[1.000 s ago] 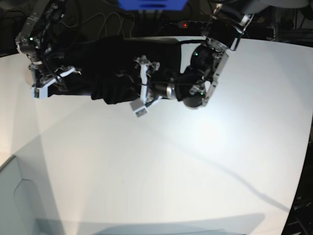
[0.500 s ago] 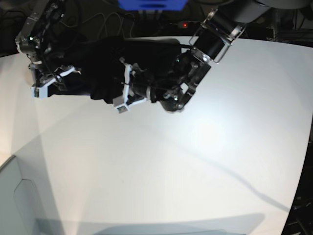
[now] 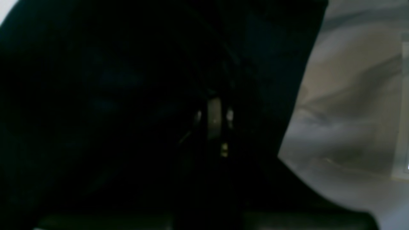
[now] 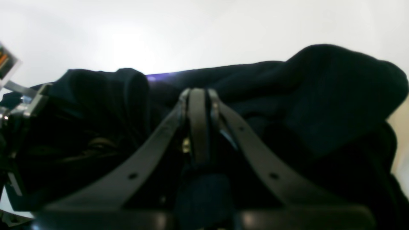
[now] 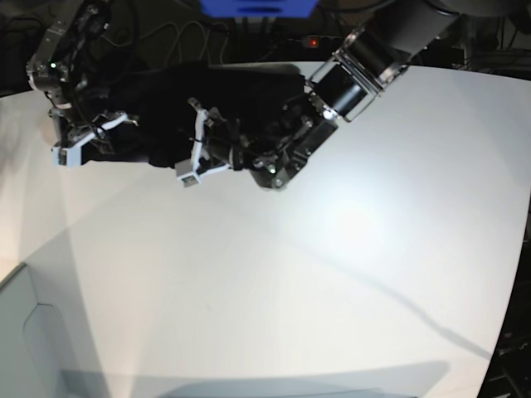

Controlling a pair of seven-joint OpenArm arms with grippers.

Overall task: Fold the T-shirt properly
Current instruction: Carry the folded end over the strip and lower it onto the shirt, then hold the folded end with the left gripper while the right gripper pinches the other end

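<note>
Up close, our right gripper (image 4: pixel 198 105) has its fingers pressed together, black cloth bunched right behind them; whether cloth is pinched between them we cannot tell. Our left gripper (image 5: pixel 197 148) sits at the near edge of the T-shirt (image 5: pixel 178 104), and its wrist view is too dark to show its state. That crumpled black shirt lies at the far left of the white table (image 5: pixel 332 274).
</note>
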